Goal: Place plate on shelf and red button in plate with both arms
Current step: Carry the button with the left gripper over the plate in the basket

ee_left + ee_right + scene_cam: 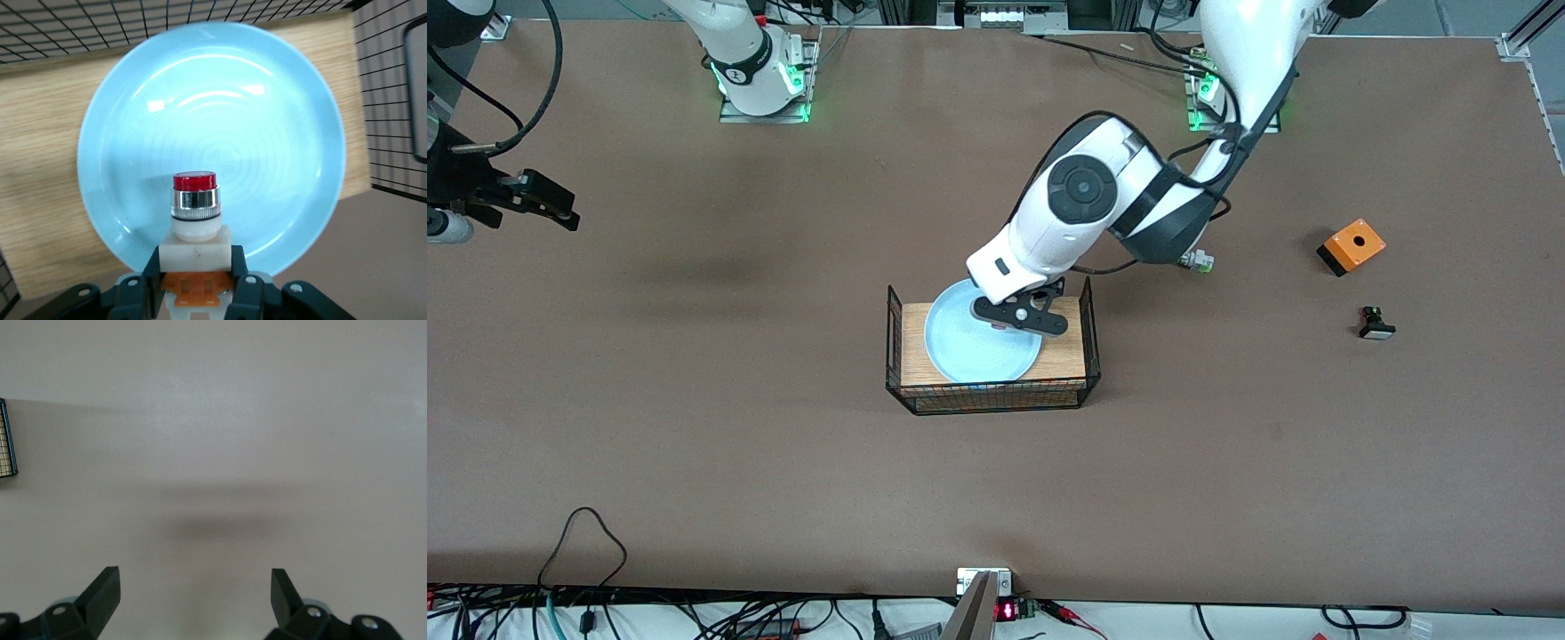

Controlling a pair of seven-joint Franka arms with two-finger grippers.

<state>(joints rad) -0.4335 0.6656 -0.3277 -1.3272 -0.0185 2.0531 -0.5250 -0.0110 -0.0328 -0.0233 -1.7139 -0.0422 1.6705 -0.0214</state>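
The pale light-blue plate (969, 347) lies in a black wire basket (894, 342) with a wooden floor, at the middle of the table. In the left wrist view the plate (220, 107) fills most of the picture. My left gripper (1016, 320) hangs low over the plate's rim and is shut on the red button (195, 217). Its fingers (150, 273) clamp the button's white block, with the red tip pointing at the plate. My right gripper (551, 203) waits, raised at the right arm's end of the table. It is open and empty (195, 583) over bare table.
An orange box with a black hole (1352, 246) and a small black pale-edged part (1376, 324) lie toward the left arm's end. The basket's wire walls (390, 100) rise around the plate. A basket corner (7, 447) shows in the right wrist view.
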